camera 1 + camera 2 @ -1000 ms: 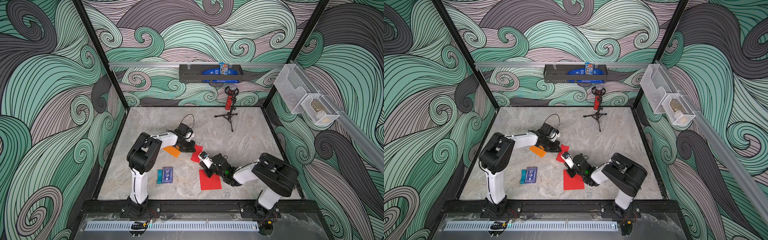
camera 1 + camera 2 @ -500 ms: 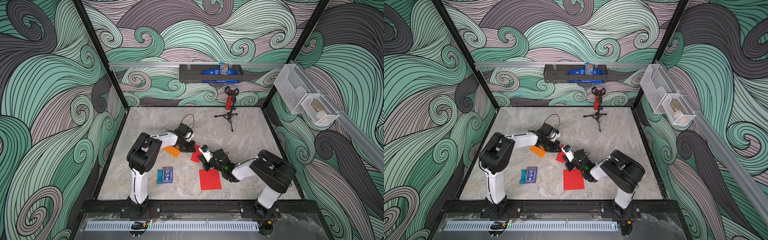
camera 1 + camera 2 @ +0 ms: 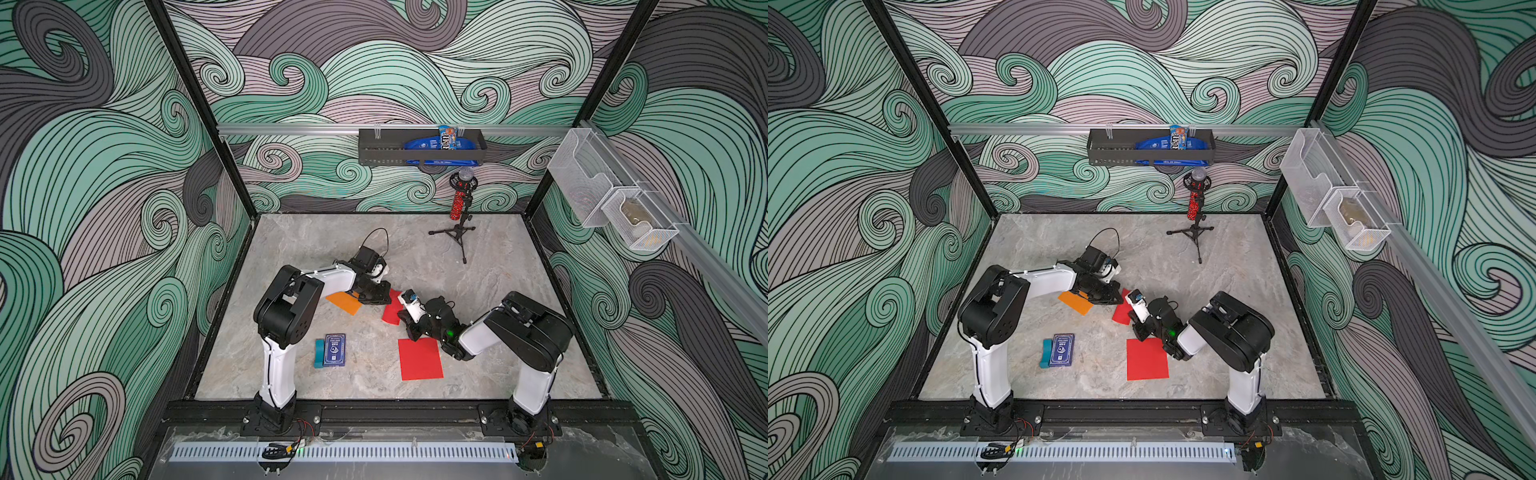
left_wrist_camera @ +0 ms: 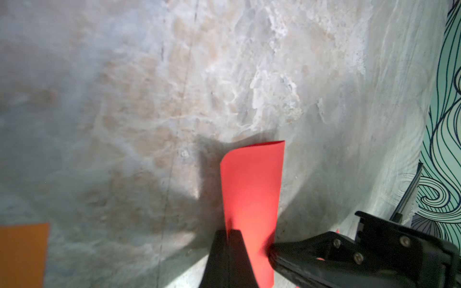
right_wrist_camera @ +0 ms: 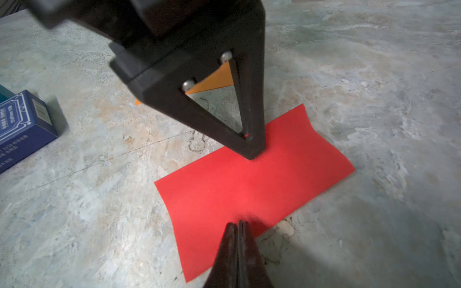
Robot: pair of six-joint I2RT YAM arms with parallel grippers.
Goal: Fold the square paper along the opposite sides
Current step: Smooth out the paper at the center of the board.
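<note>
While both hands stand closed, the red paper point(image 5: 249, 192) lies on the table point(image 5: 374, 74) between them, slightly wavy. The left hand point(image 4: 228, 234) presses its tip down near one long edge. The right hand point(image 5: 238, 227) sits over the opposite edge, contact blurred.
</note>
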